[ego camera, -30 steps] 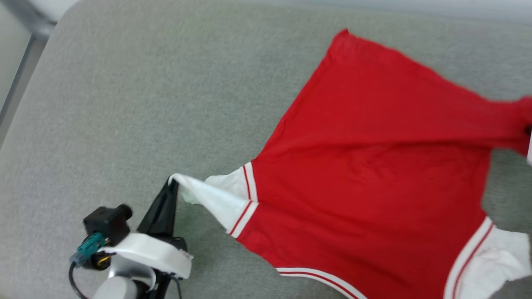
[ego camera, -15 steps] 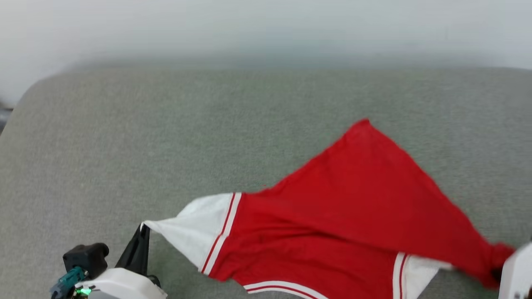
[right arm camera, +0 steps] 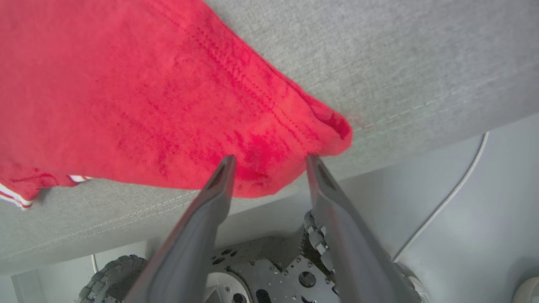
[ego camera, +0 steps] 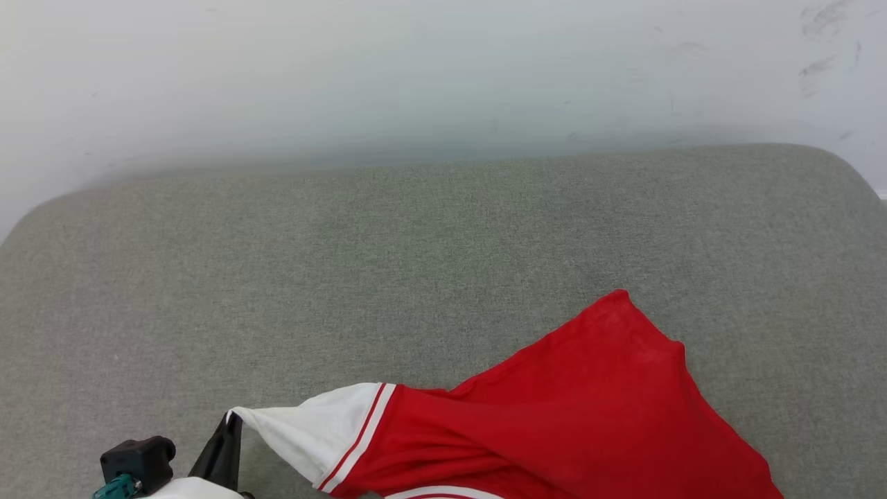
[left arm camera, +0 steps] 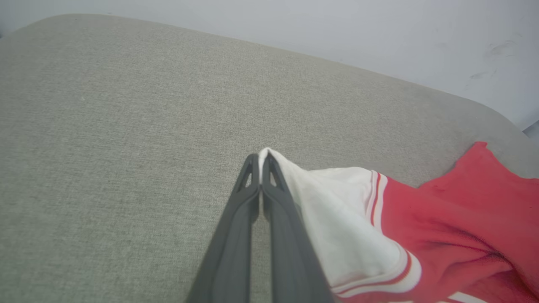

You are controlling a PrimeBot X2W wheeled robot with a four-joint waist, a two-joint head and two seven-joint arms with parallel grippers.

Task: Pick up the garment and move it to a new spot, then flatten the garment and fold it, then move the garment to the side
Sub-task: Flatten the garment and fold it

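The garment, a red T-shirt with white sleeves and red-and-white trim, lies at the lower right of the grey cushion. My left gripper is shut on the tip of its white sleeve, stretching it to the left; in the left wrist view the gripper has both fingers pressed together on the cloth. My right gripper is open, its two fingers spread on either side of a red hem corner that rests at the cushion's front edge. The chest lettering is hidden.
A pale wall rises behind the cushion. Bare cushion spreads to the left and far side of the shirt. In the right wrist view, below the cushion's edge, are the robot's base with a wheel and a white cable.
The head camera has tilted up, so the shirt sits lower in view. My right gripper has opened and let go of the red hem corner. The left gripper keeps its hold on the sleeve.
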